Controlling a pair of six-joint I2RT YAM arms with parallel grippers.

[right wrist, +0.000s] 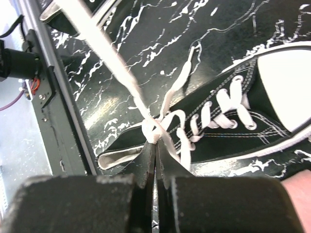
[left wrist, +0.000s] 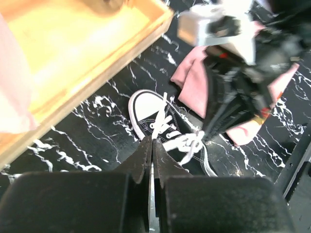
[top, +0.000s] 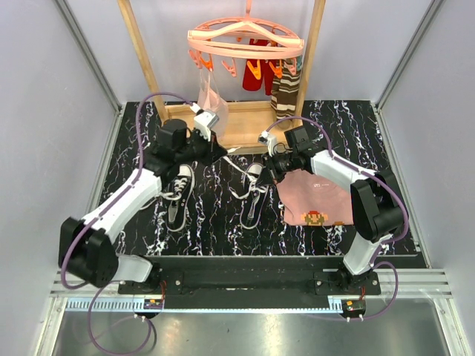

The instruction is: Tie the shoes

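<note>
Black marbled table [top: 223,230] | two shoes [top: 179,196] [top: 254,196] | left claw [left wrist: 151,141] clenched on lace [left wrist: 158,116] | right claw [right wrist: 154,144] clenched on lace

Top camera high, looking down from near edge, wrist cameras close (sharing one shoe [left wrist: 170,138])

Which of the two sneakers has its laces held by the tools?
The right sneaker, beside the pink cloth. Both the left tool and the right tool pinch its white laces; the other sneaker has neither tool on it.
</note>
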